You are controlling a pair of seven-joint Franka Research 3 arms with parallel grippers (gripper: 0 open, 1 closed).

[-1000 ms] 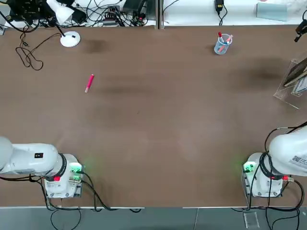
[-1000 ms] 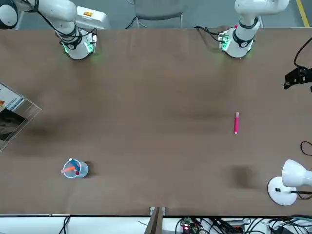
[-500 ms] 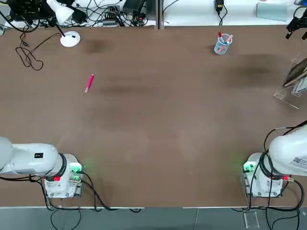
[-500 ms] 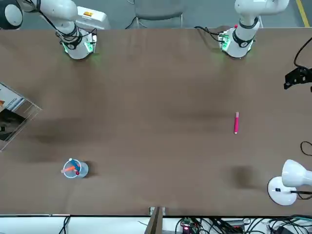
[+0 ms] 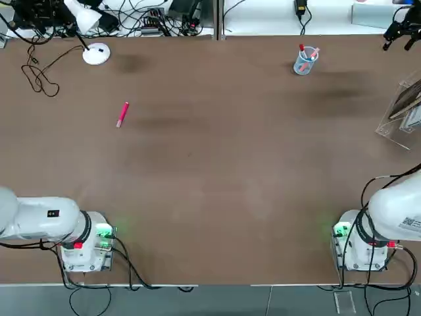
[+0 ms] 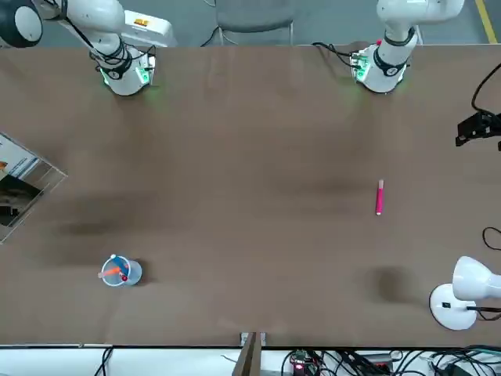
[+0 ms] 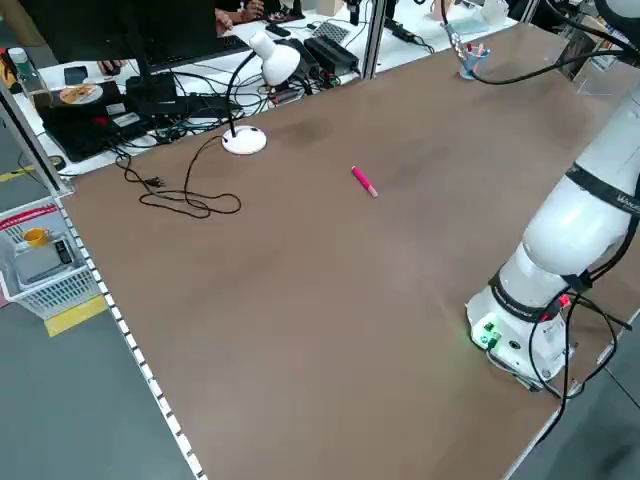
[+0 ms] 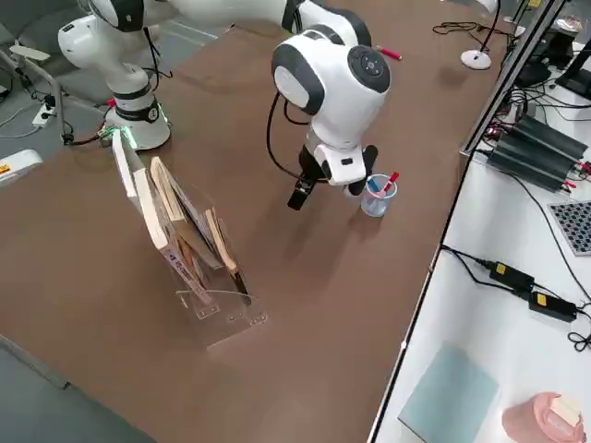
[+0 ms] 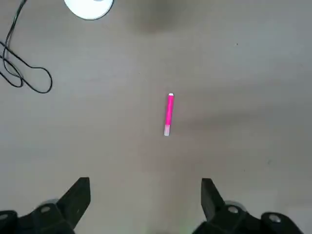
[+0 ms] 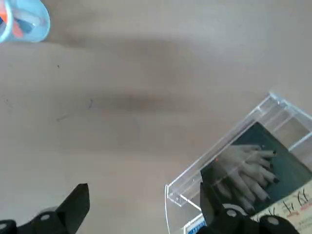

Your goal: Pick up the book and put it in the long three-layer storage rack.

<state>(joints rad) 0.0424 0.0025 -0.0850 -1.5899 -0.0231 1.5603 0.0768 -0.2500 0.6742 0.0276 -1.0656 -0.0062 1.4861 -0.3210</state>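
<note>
At the right edge of the counter [image 5: 210, 171] we see the long three-layer storage rack [image 8: 199, 277], a clear acrylic stand with slanted tiers. The book [image 10: 258, 165], dark-covered with a pale hand image, already leans in one of its tiers beside other thin volumes; which tier we cannot tell.

The right end effector [image 10: 144, 207] hangs above the counter between the rack and the pen cup [image 5: 305, 60], fingers spread and empty. The left end effector [image 9: 145, 202] is likewise spread with nothing between its fingers, high over a pink marker [image 9: 168, 114] near the desk lamp [image 7: 255, 95].

We judge the book light, thin and fairly stiff, though a broad cover may flex under a one-sided pinch; its glossy cover is probably slippery. Were we to grip it, the exposed upper edge above the acrylic lip seems the only free hold. The rack looks light enough to slide if nudged.
</note>
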